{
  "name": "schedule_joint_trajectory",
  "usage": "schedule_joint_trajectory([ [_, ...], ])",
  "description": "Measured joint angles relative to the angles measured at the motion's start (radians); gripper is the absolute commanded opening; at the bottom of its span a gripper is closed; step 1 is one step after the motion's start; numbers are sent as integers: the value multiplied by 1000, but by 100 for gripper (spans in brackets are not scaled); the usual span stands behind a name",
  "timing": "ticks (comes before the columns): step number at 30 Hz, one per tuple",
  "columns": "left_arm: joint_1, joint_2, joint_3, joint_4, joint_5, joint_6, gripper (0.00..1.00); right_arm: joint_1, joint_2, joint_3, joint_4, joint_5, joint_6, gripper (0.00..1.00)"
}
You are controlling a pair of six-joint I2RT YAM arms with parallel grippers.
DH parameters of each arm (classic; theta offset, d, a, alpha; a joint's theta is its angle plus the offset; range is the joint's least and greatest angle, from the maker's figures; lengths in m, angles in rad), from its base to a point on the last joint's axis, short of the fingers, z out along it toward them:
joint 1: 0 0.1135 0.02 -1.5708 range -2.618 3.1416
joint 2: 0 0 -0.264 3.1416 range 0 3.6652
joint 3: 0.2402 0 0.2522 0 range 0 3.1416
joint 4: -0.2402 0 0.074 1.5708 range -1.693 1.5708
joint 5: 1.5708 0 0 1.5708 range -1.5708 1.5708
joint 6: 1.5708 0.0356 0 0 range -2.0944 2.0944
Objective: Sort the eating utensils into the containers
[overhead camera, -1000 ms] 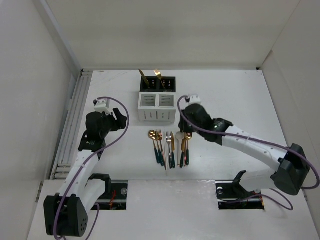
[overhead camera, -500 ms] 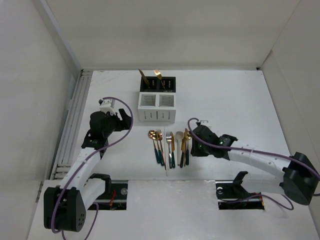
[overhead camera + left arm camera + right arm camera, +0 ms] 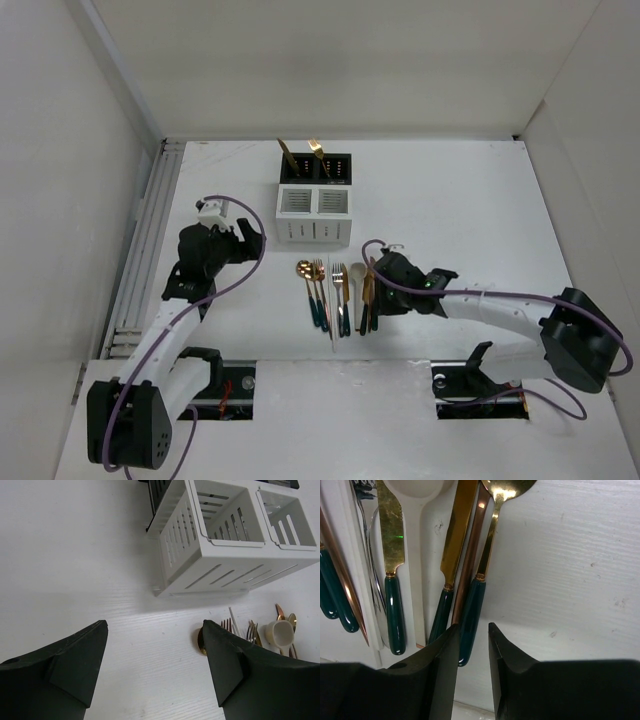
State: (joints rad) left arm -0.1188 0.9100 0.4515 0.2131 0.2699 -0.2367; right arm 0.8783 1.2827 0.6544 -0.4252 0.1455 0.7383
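Several utensils (image 3: 338, 295), gold heads with dark teal handles, lie in a row on the white table, with a cream spoon (image 3: 357, 285) among them. My right gripper (image 3: 371, 292) is low over the row's right end. In the right wrist view its jaws (image 3: 473, 627) stand narrowly open, with nothing gripped. The teal handle of a gold spoon (image 3: 471, 610) lies just at the left fingertip. The white container (image 3: 314, 214) is empty. The black container (image 3: 315, 166) behind it holds two gold utensils. My left gripper (image 3: 252, 243) is wide open (image 3: 154, 625) over bare table, left of the row.
The left wrist view shows the white container (image 3: 235, 545) ahead, and a gold spoon head (image 3: 200, 643) and the cream spoon (image 3: 279, 632) to the right. White walls enclose the table. A grooved rail (image 3: 145, 240) runs along the left edge.
My right arm swung from beside the white container down to the right end of the utensil row and lowered there. My left gripper shifted slightly toward the row.
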Motion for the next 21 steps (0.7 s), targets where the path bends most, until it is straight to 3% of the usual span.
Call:
schedule_joint_trajectory([
  [14,0,-23,0,-1,-9,0,75,0,110,27,16,16,53,24],
  [17,0,-25,0,-1,-9,0,76,0,113,31,8,29,83,33],
  [21,0,-29,0,-1,-9,0,76,0,121,42,-4,50,115,34],
])
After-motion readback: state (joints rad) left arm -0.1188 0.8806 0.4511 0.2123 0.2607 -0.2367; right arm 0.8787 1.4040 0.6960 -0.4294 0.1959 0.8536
